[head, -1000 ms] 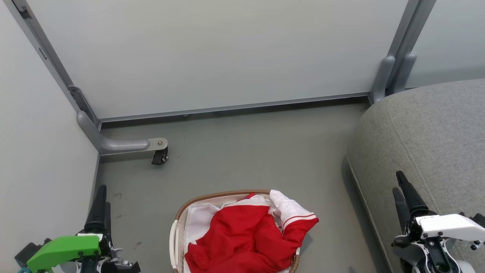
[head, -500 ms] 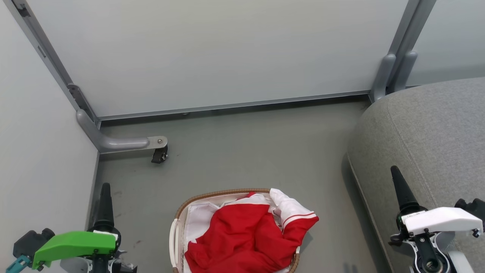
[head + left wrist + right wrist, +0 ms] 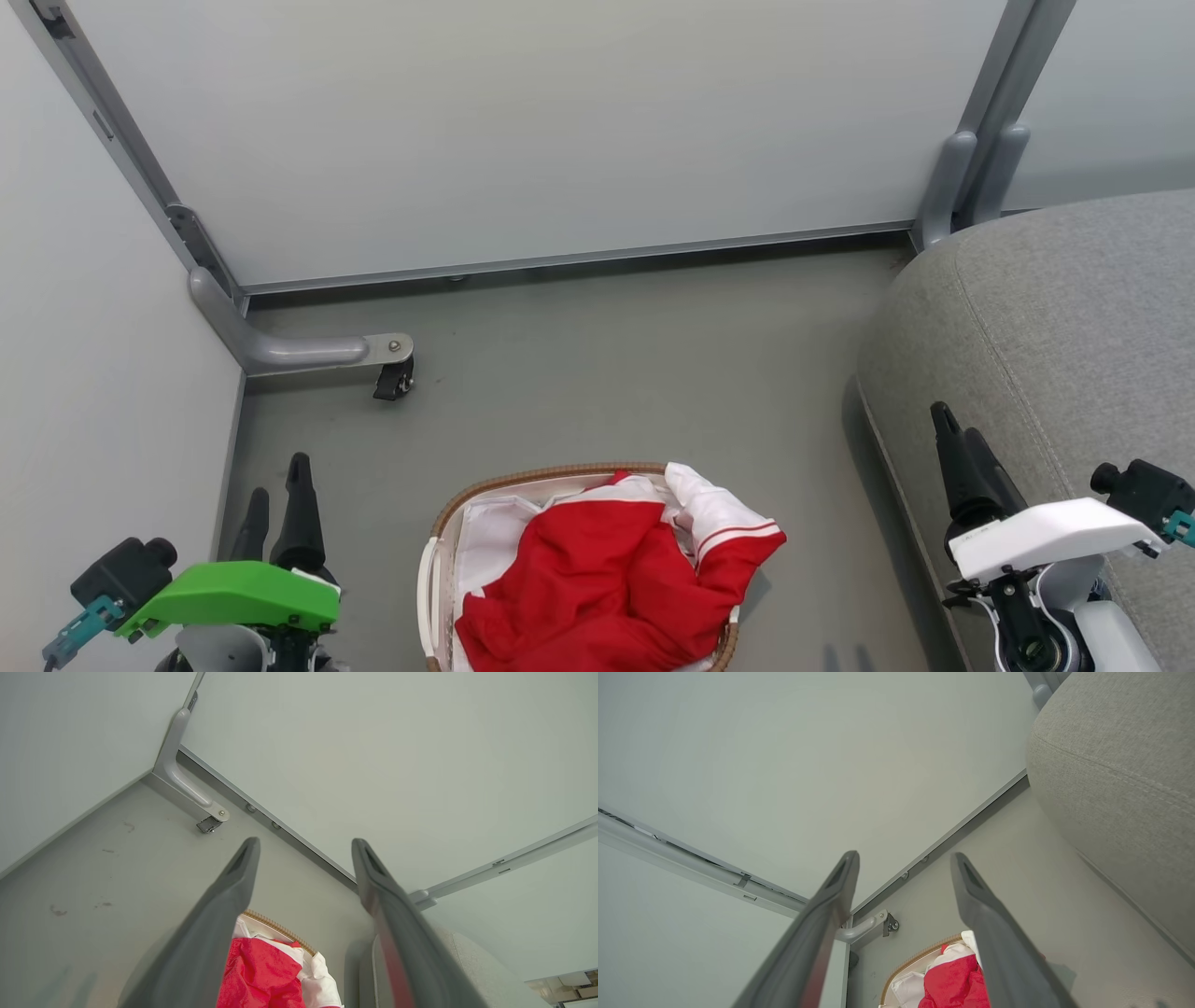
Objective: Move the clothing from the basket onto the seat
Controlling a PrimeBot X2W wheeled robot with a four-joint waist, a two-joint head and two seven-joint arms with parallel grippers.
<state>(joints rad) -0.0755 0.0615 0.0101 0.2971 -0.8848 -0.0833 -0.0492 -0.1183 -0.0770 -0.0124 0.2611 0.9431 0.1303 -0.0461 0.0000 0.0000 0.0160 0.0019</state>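
Entry: clothing point(image 3: 607, 588), which we are finding heaped in the basket point(image 3: 523, 483) at the near edge of the floor point(image 3: 607, 355), none on the seat point(image 3: 1074, 317). Left claw point(image 3: 277, 481), right claw point(image 3: 954, 425): both gaping wide, holding nothing. We are judging the transfer unstarted.

**Lighting and picture quality: bright, even, soft**

Light: diffuse, from above, no glare. Head view: sharp edge to edge. Shadows: faint and soft-edged on the floor point(image 3: 607, 373), one band along the foot of the seat point(image 3: 1074, 308), one patch beside the basket point(image 3: 551, 474). Clothing point(image 3: 588, 579): red saturated, folds legible. Wrist views: wide lens bows the panel rails point(image 3: 514, 861). Left gripper point(image 3: 306, 840) and right gripper point(image 3: 905, 854) blur toward the bottom edge.
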